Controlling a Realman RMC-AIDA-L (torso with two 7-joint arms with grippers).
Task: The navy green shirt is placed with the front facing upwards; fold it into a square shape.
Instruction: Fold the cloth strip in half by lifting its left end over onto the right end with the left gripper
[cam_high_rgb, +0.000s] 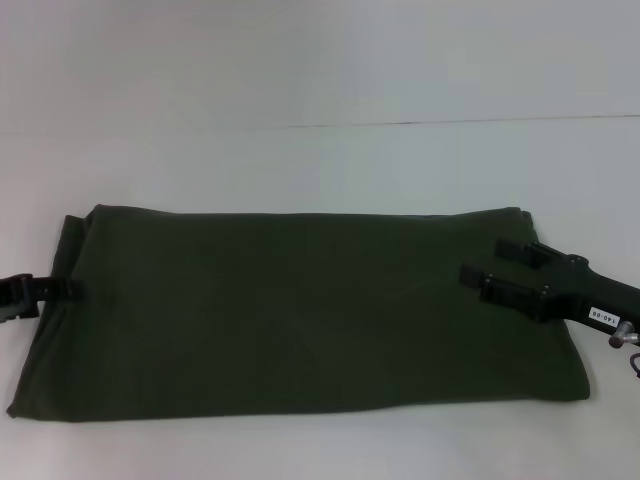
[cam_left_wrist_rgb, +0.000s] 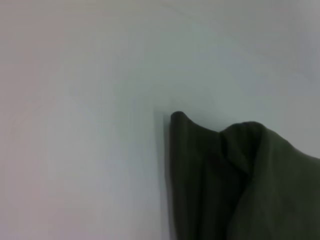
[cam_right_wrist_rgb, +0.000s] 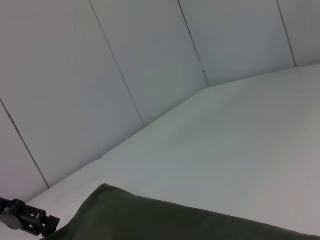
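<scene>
**Shirt folded to a long band, both grippers at its ends**

While the right gripper (cam_high_rgb: 500, 268) hovers over the right end of the cloth with its two fingers spread apart and nothing between them, the left gripper (cam_high_rgb: 40, 292) sits at the left edge, and I cannot tell whether it pinches the fabric. Between them the dark olive-green cotton shirt (cam_high_rgb: 300, 310) lies flat on the white bench (cam_high_rgb: 300, 170) as a wide rectangle, print hidden. Judging by this placement, one end gets carried across next to make the square
</scene>
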